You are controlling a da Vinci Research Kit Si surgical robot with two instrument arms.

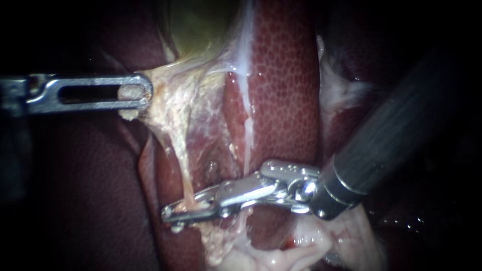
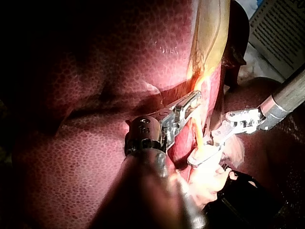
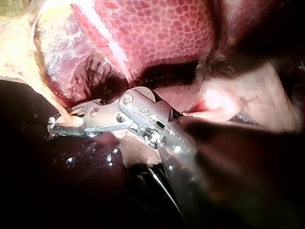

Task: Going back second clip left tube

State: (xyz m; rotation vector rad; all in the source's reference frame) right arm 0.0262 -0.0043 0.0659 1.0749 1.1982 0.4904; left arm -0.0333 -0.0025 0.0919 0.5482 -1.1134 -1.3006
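The left instrument (image 1: 136,95) comes in level, its jaws pinched on pale tissue (image 1: 170,105) just below the gallbladder (image 1: 201,25). The left tube (image 1: 185,170) runs down from that tissue over the liver (image 1: 281,90). Lower down, the right instrument (image 1: 188,208) has its jaws open around the tube.

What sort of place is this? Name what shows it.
Probably a surgical practice bench: a liver and gallbladder lie bare, my left instrument grips pale tissue, my right instrument is at a tube, and printed paper lies beyond.
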